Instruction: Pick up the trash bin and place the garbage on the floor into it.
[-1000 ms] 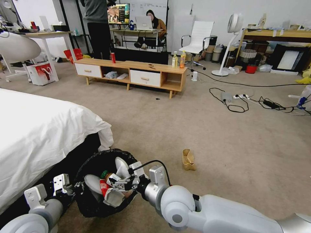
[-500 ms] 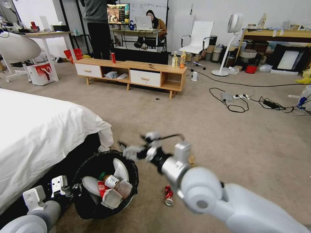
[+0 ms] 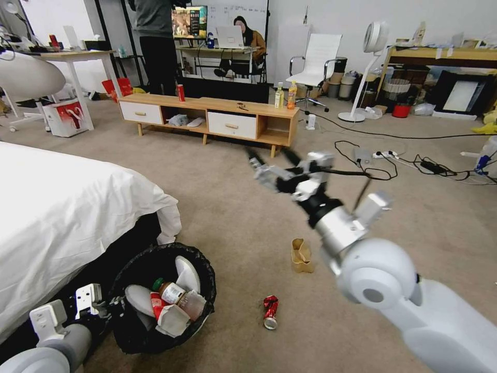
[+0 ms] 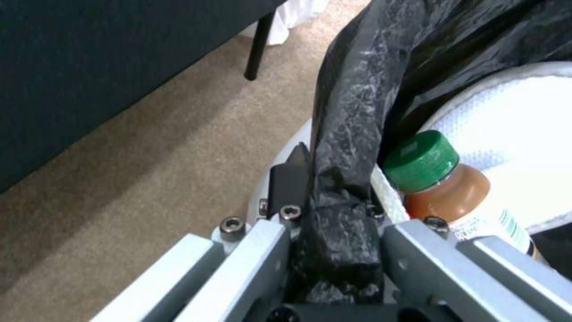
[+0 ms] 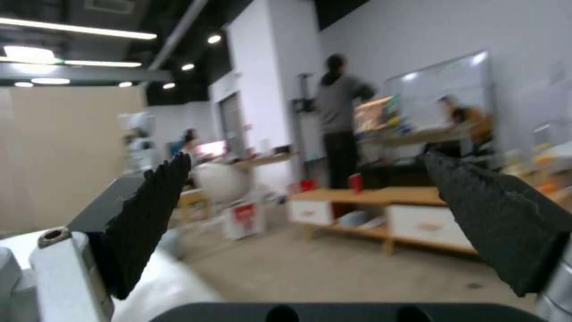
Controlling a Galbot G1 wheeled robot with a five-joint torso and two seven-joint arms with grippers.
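Overhead, the trash bin [image 3: 160,298] stood on the floor [image 3: 233,207] beside the bed [image 3: 62,207], half full. Right tool [image 3: 274,166] hung high over open carpet, jaws apart, empty. A crushed red can [image 3: 270,312] and tan paper bag [image 3: 301,256] lay near the bin, apart from each other.

Left wrist: left tool [image 4: 334,250] was clamped on the bin's bag-covered rim [image 4: 346,147]; green-capped bottle [image 4: 444,179] inside.

Right wrist: fingers [image 5: 149,219] wide apart, nothing between.

Judgement: can is light, stiff, may roll; grip across its body. Bag is soft, crushable; pinch its top fold.
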